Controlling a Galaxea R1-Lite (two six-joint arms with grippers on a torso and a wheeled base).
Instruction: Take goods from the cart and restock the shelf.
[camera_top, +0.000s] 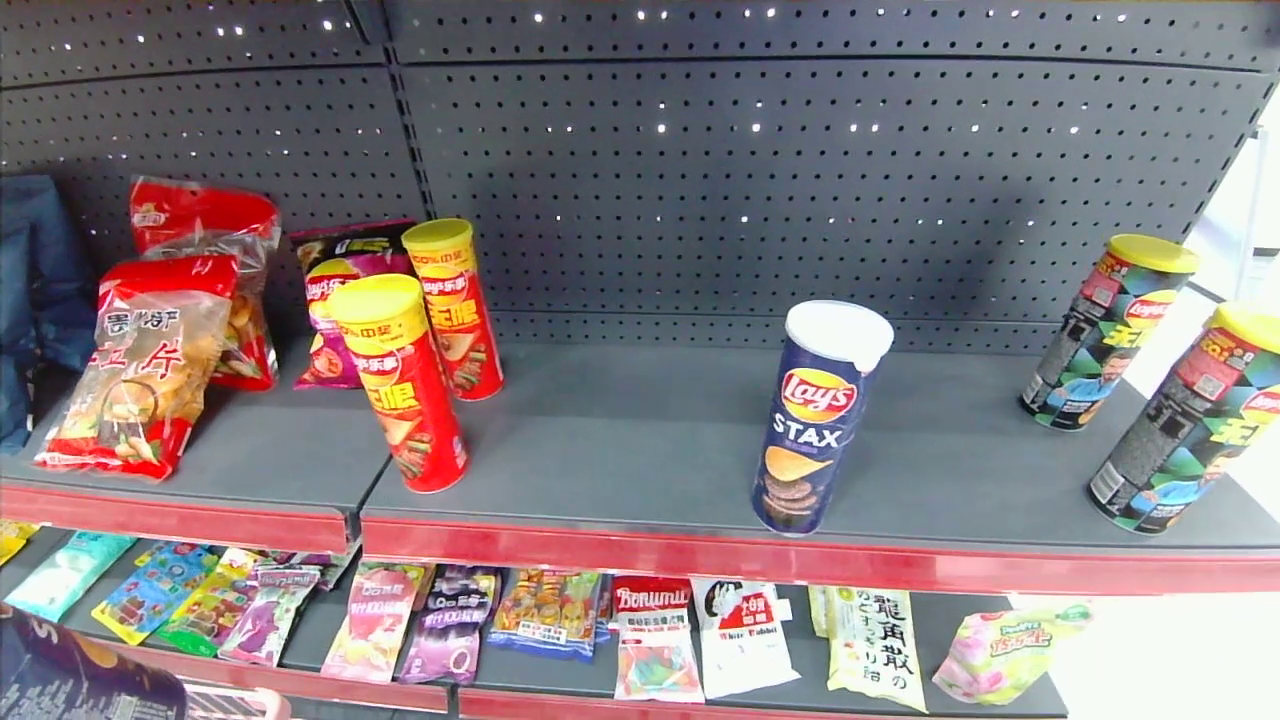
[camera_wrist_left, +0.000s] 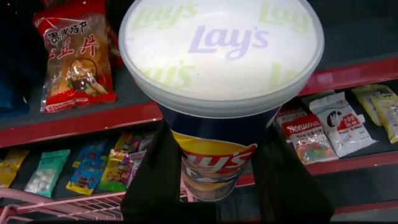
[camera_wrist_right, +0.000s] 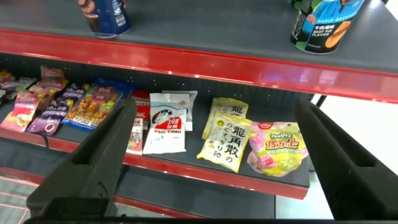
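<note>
The left gripper (camera_wrist_left: 221, 177) is clamping a blue chip can (camera_wrist_left: 221, 50) before the shelf (camera_wrist_left: 74, 121) — the right gripper (camera_wrist_right: 214, 109) is hanging wide apart.

On the shelf (camera_top: 620, 440): bags (camera_top: 150, 370) left, then left cans (camera_top: 405, 385), middle can (camera_top: 815, 420), right cans (camera_top: 1100, 335); perhaps another bag (camera_top: 25, 290) leftmost.

My left pincer (camera_wrist_left: 221, 155) has 2 fingers (camera_wrist_left: 152, 186). They are black and wide, like flat boards. They look dull, not shiny. Each one gets broader toward its base.

My right pincer (camera_wrist_right: 216, 109) has 2 fingers (camera_wrist_right: 87, 165) too, and these are black as well. They are long, with straight edges and blunt tips. A step runs along each one, so it has a greyer top face and a darker side. They are smooth and plain.
</note>
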